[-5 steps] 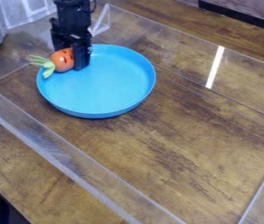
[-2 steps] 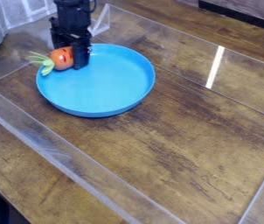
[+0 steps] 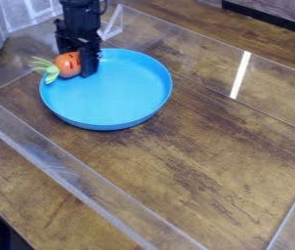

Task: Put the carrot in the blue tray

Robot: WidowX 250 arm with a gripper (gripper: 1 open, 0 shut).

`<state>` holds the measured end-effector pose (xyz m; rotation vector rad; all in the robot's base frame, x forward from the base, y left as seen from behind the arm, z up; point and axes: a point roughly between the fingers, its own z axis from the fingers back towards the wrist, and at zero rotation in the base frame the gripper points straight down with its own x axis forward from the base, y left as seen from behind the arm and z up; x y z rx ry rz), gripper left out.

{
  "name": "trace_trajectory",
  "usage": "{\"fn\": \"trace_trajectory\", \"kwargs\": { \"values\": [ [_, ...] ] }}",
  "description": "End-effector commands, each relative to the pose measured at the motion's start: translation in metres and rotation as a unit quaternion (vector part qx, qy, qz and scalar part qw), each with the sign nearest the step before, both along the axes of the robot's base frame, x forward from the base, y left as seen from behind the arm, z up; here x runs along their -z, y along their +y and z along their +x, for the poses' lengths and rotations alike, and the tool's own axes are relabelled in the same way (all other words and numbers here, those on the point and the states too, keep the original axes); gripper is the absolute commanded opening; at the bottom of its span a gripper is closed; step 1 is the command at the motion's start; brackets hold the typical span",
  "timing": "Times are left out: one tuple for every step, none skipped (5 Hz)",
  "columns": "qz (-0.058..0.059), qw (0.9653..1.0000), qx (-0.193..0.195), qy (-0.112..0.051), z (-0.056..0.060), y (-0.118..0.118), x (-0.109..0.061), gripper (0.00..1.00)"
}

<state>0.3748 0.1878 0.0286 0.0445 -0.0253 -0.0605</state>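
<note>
The wooden table [image 3: 177, 186] filled the view under a glare streak. On it sat the blue tray [image 3: 111, 93], its upper-left rim hidden behind the black gripper [image 3: 76, 66], whose arm was cut off by the top edge. The gripper was clamped shut on the carrot [image 3: 66, 64], right at the tray's upper-left rim; whether the carrot touched the tray was hard to make out. The gripper, carrot and tray had shifted slightly up and to the left since the earlier pictures. The carrot's long axis lay roughly level, its green top pointing left, out beyond the rim.
</note>
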Motion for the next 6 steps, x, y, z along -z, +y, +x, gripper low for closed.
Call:
{"fn": "trace_trajectory", "kwargs": {
  "values": [
    [0.02, 0.9993, 0.004, -0.03, 0.011, 0.0024, -0.0246, 0.0],
    [0.023, 0.9993, 0.003, -0.03, 0.0113, 0.0005, -0.0264, 0.0],
    [0.026, 0.9992, 0.003, -0.029, 0.0118, -0.0022, -0.0277, 0.0],
    [0.029, 0.9991, 0.003, -0.029, 0.0124, -0.0045, -0.0284, 0.0],
    [0.032, 0.9991, 0.003, -0.029, 0.013, -0.0054, -0.0291, 0.0],
    [0.035, 0.999, 0.002, -0.029, 0.0134, -0.0062, -0.0316, 0.0]
  ]
}}
